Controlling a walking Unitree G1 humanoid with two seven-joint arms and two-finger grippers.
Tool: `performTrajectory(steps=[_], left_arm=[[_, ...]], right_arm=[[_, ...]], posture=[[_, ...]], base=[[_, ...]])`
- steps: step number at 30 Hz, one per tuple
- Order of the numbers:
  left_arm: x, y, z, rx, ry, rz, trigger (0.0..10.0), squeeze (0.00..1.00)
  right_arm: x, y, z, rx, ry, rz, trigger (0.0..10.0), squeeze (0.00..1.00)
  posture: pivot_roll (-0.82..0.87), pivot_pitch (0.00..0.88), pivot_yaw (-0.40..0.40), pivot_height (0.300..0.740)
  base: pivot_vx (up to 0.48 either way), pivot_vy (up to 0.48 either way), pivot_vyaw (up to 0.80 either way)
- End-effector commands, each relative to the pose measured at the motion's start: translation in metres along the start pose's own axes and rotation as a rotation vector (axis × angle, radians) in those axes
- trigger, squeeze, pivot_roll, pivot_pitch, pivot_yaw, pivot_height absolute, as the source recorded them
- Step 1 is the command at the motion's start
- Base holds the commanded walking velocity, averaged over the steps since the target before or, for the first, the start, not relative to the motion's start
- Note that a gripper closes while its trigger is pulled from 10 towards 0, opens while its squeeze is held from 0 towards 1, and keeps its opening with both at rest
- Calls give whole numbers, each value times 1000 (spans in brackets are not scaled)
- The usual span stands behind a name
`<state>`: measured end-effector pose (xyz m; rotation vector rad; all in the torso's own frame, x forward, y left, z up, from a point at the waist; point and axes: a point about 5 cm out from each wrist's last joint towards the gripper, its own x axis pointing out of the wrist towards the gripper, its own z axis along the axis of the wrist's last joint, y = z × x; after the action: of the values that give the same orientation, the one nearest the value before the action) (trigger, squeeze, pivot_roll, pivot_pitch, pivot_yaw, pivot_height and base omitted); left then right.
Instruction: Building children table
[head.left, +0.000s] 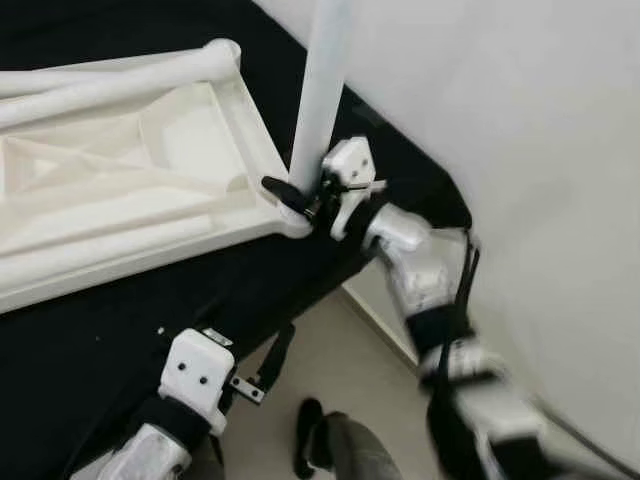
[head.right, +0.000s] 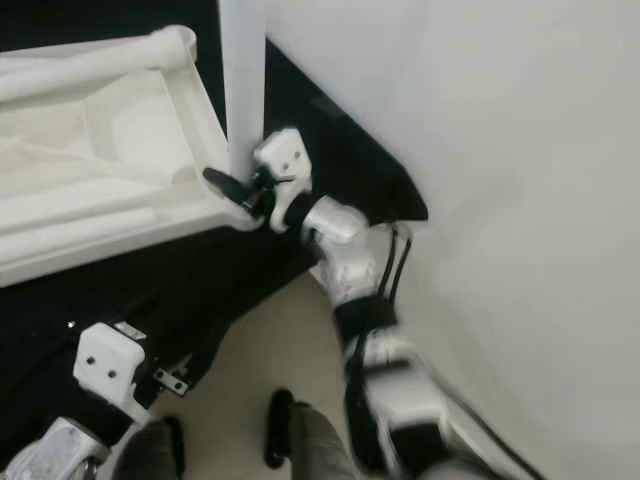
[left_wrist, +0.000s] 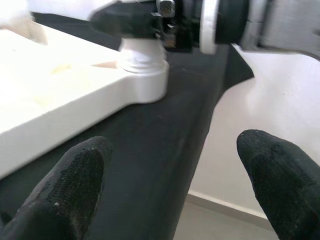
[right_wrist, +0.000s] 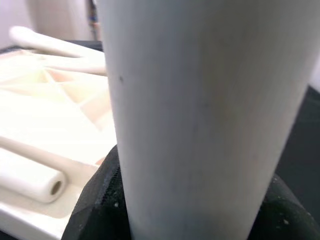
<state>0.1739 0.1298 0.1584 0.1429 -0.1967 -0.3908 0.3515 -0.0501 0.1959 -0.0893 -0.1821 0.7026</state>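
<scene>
In the tabletop, loose legs lie.

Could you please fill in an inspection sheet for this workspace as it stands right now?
Surface: black-covered platform, its edge beside a white wall.
Job's things: white tabletop lying upside down; one table leg standing upright in its near corner socket; loose legs lying across the tabletop.
Clutter: nothing seen.
Grippers: right gripper shut on the upright leg just above the socket; left gripper open, hovering low over the platform's edge, apart from the tabletop.
Cables: black cables running along the right arm.
Surroundings: pale floor below; a dark shoe-like shape at the bottom of the view, unclear.
</scene>
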Motion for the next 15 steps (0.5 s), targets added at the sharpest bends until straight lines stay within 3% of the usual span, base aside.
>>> performTrajectory(steps=[1,2,3,5,6,9,10,11,15], left_arm=[[-3,1,-7,-10,39,-12,10000,0],[-3,1,-7,-10,39,-12,10000,0],[0,2,-7,-9,35,-14,10000,0],[5,3,-7,-2,19,-19,10000,0],[7,5,-7,4,14,-14,10000,0],[7,7,-6,7,12,-9,10000,0],[7,8,-7,10,12,-6,10000,0],[8,9,-7,11,12,-4,10000,0],[9,9,-7,10,10,-7,10000,0]], right_arm=[[-27,16,-65,109,317,-71,0,0],[-27,16,-65,109,317,-71,0,0],[-24,25,-61,113,290,-70,0,0],[-7,30,-54,95,240,-50,0,0],[-2,29,-52,80,228,-52,3333,0],[0,28,-51,73,223,-57,3333,0],[0,27,-49,76,207,-61,10000,0],[2,25,-42,90,155,-31,10000,1000],[-1,25,-17,133,60,-23,10000,1000]], posture=[[196,299,-136,740],[196,299,-136,740],[194,288,-132,740],[204,271,-132,740],[203,268,-131,740],[203,267,-130,740],[203,264,-130,740],[203,263,-129,740],[196,260,-126,740]], base=[[0,0,0],[0,0,0],[0,0,0],[0,0,0],[0,0,0],[0,0,0],[0,0,0],[0,0,0],[0,0,0]])
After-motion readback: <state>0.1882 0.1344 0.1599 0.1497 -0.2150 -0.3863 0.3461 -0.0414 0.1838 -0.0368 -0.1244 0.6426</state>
